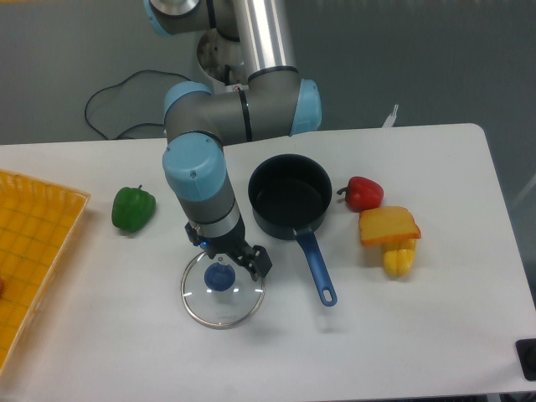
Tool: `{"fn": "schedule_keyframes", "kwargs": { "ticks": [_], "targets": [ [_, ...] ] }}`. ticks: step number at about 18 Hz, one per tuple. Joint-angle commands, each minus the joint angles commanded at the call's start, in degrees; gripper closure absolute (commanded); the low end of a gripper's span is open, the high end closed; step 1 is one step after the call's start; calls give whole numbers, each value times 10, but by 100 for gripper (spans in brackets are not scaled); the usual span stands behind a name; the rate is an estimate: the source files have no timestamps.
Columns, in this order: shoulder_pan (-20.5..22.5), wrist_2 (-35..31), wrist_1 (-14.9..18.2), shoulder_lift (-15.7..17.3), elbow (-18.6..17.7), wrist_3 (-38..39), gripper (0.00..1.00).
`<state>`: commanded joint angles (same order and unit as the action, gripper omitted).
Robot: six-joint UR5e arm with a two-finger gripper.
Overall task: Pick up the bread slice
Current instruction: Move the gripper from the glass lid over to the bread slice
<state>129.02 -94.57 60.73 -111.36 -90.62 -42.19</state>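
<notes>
The bread slice (389, 226) is a yellow-orange slab with a darker orange crust, lying at the right of the table and resting partly on a yellow bell pepper (399, 258). A red bell pepper (363, 193) sits just to its upper left. My gripper (224, 261) is far to the left of the bread, pointing down over a glass lid (222, 290) with a blue knob (220, 276). Its fingers stand apart well above the knob, holding nothing.
A dark pot (291, 197) with a blue handle (316, 268) stands between the gripper and the bread. A green bell pepper (133, 208) lies at the left, and a yellow basket (33, 251) sits at the table's left edge. A black cable runs behind the arm.
</notes>
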Motion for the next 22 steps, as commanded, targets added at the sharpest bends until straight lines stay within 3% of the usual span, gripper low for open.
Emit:
{"fn": "schedule_keyframes", "kwargs": {
  "ticks": [5,10,15,22],
  "targets": [
    [11,-6,2,7,0,-14,0],
    [41,-63,24,26,14,-19,0],
    [95,-57,42,31,4,-207,0],
    [191,-50,43,31,11,-336,0]
  ]
}}
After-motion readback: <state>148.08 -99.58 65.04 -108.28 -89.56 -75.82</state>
